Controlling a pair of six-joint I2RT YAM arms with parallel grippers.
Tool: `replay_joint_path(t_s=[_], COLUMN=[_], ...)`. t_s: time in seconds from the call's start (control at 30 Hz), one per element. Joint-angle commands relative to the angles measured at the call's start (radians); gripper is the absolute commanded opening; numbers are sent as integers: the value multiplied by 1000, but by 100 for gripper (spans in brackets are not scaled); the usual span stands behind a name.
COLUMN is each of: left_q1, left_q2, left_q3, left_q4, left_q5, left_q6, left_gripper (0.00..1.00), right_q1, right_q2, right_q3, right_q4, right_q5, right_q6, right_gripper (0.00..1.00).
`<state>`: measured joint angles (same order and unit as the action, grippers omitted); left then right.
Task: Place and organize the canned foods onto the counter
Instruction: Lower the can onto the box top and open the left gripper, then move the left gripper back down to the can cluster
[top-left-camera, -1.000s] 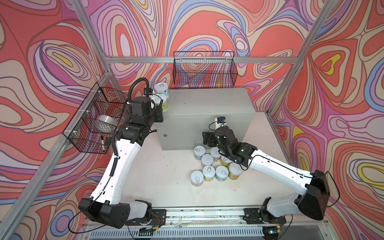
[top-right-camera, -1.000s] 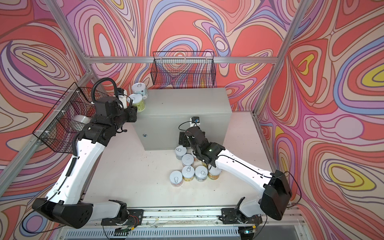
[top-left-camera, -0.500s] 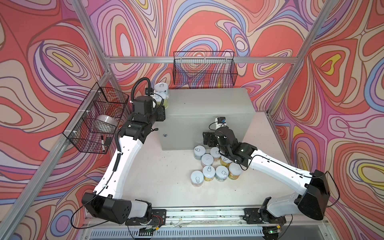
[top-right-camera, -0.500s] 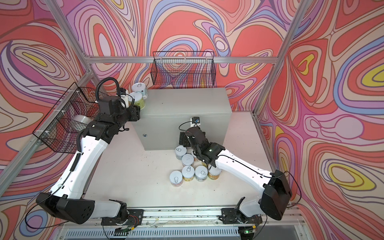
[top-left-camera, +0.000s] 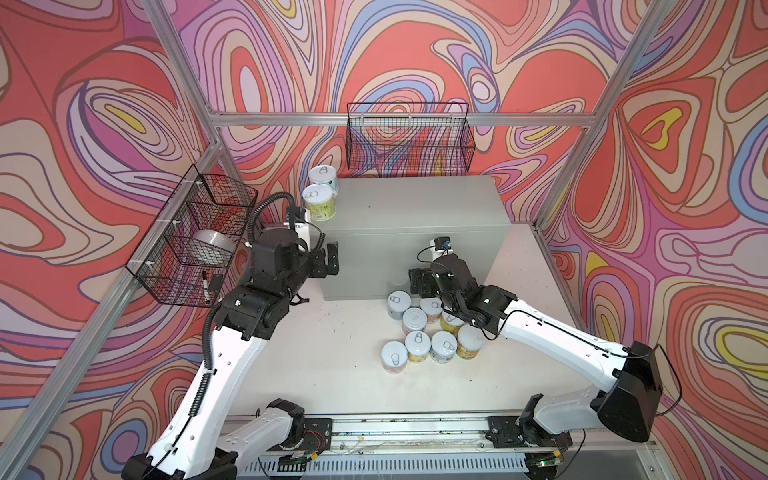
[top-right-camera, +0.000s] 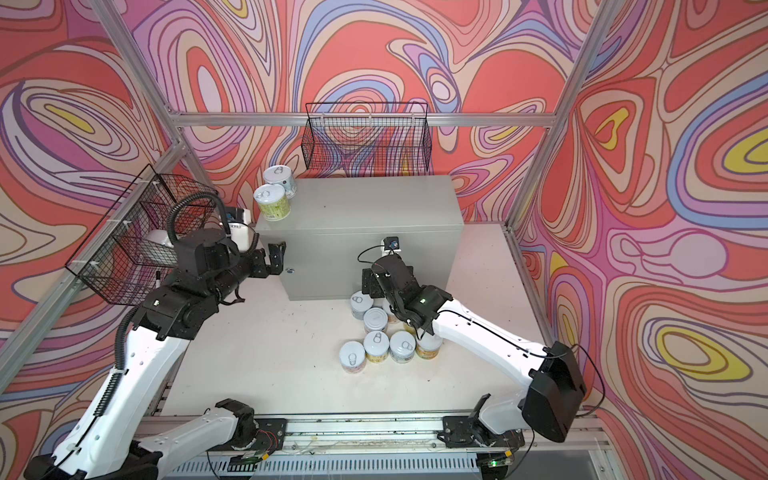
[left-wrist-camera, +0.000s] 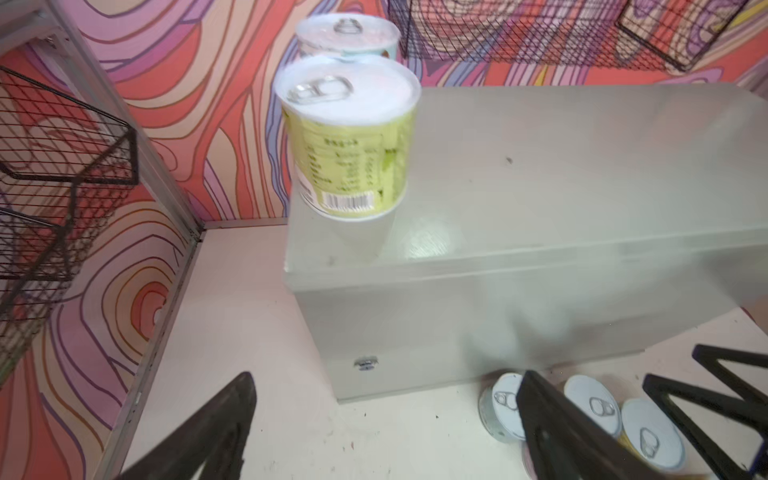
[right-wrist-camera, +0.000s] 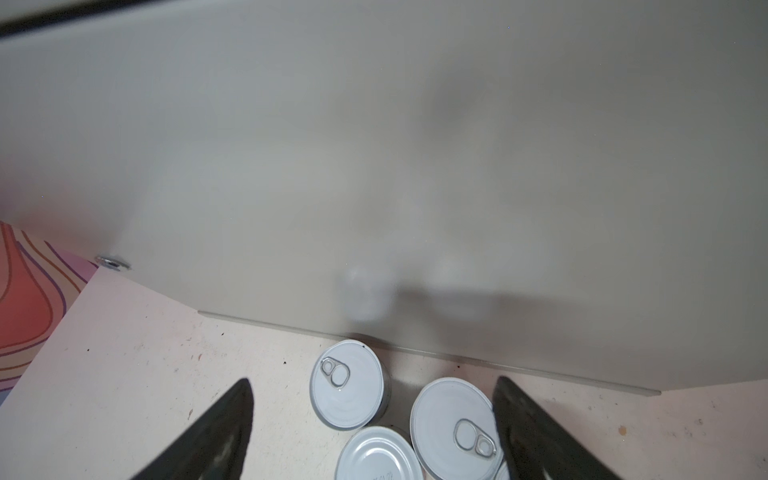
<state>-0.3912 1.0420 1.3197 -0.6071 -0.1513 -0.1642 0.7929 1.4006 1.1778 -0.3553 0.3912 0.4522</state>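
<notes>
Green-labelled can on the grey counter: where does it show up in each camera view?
In a top view: green can stands at the left edge of the counter, just in front of a second can.
In a top view: green can, upper left of centre, same spot.
Left wrist: green can, upper middle, barcode facing the camera.
Right wrist: not in it.
Shared landmark: the counter, seen in all four views.

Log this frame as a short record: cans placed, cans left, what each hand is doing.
cans on counter: two, a green-label can and a pale teal-label can behind it, at the counter's far left corner
cans not placed: eight visible in a cluster on the table before the counter's front
left hand: open, empty, near the counter's left front corner
right hand: open, empty, above the cluster's cans nearest the counter
</notes>
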Motion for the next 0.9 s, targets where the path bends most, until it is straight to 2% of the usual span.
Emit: replay_joint_path(t_s=[0.0,0.1,0.17,0.23,0.33,0.43,0.57,0.67,0.87], left_q1=[-109,-224,-277,-282,-286,-288,-290,-314,-331], left_q2=[-30,-74,-97,-117,-147,-181,-209,-235,-237], left_q3=[-126,-248,-318,-387,-487,-572,-640,-723,-882], left_q4=[31,124,189,253,335,397,367,438,612], left_q5=[-6,-11,-35,20,35,33,29,34,212], left_q6=[22,62,35,-13,-99,-115,-100,-118,-165], left_gripper=[100,100,100,100,100,100,100,100,100], right_q1=[-2,-2,-2,-1,-2,-2,-1,-3,-2], right_q2=[6,7,-8,-36,-67,-74,-98,-125,-141], right_q3=[-6,-7,-24,-54,-94,-126,-181,-228,-263], right_q4=[-72,-94,-98,-96,-95,-99,-77,-44,-21], right_q5=[-33,-59,-63,-57,-58,-65,-66,-57,-47], right_q6=[-2,26,45,64,79,93,96,104,142], right_gripper=[92,92,91,91,91,92,95,97,98])
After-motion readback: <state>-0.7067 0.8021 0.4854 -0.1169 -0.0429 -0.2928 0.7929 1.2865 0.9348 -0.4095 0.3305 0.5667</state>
